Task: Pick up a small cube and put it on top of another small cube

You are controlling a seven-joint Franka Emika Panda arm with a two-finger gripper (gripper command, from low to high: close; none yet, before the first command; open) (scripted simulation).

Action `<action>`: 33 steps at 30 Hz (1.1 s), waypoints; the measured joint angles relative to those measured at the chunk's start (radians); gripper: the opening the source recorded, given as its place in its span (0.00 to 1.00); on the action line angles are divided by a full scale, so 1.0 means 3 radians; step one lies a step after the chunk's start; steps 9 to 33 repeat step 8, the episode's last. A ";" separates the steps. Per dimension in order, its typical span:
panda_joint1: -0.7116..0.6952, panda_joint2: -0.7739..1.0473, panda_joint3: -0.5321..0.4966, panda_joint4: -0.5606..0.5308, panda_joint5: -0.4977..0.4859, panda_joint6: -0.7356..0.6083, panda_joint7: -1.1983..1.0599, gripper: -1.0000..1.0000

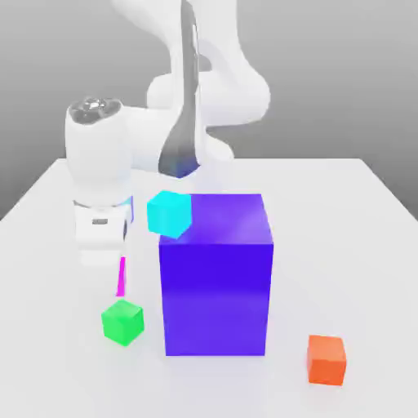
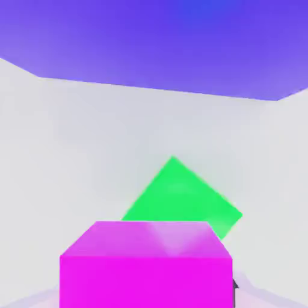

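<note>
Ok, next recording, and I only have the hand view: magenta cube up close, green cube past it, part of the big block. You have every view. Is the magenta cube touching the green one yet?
Observer: No. In the exterior view a thin strip of pale background separates the magenta cube from the green cube.
Operator: Any other small cube on the table?
Observer: Yes, an orange cube, toward the exterior view's right from the big block.
Operator: Anything else near that block?
Observer: A cyan cube overlaps its upper corner on the exterior view's left; whether it rests there, I can't tell.
</note>
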 joint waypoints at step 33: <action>-0.0084 0.0390 0.0348 -0.0017 0.1047 0.0436 -0.0739 0.00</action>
